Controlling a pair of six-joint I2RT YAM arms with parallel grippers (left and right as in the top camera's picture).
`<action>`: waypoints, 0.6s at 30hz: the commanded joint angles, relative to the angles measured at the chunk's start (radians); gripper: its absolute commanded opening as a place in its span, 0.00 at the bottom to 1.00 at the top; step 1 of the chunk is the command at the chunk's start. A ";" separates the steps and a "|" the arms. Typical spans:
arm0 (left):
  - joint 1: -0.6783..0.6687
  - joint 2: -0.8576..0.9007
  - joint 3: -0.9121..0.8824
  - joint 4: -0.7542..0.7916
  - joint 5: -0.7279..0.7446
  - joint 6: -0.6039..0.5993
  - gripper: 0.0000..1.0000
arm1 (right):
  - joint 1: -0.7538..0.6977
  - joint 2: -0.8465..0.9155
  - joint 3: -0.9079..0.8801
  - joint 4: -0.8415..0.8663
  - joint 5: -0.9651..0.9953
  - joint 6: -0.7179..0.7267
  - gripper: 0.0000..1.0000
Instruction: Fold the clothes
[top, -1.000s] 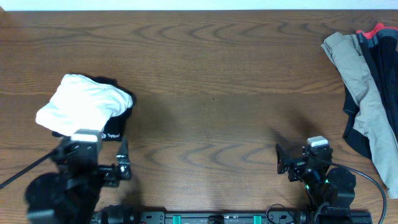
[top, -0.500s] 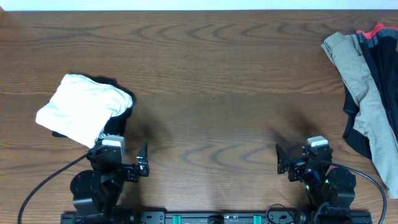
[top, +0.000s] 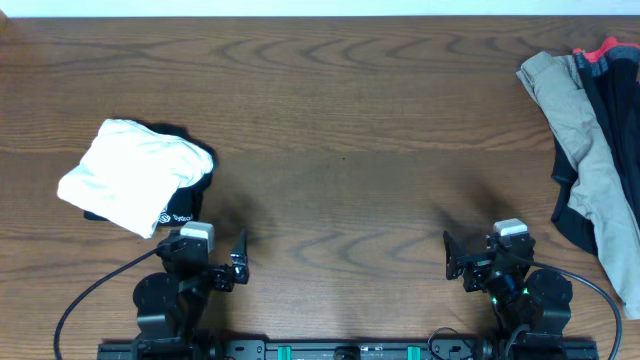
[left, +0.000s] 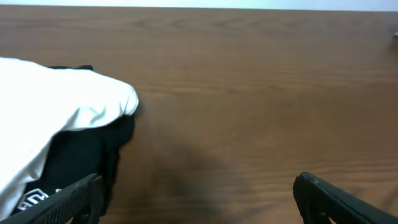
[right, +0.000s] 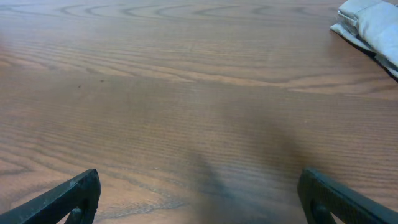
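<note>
I'm judging the white T-shirt folded, lying on a black garment at the left of the desk; the unfolded heap is waiting far right. My left claw and right claw are gaping, empty.

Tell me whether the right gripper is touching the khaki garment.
Apart. The overhead view shows a stretch of bare table between the right gripper and the khaki garment.
</note>
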 joint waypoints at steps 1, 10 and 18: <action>-0.011 -0.011 -0.027 0.025 0.013 -0.008 0.98 | -0.006 -0.008 -0.003 -0.001 -0.007 -0.011 0.99; -0.019 -0.010 -0.057 0.055 0.010 -0.008 0.98 | -0.006 -0.008 -0.003 -0.001 -0.007 -0.011 0.99; -0.019 -0.009 -0.057 0.055 0.010 -0.008 0.98 | -0.006 -0.008 -0.003 -0.001 -0.007 -0.011 0.99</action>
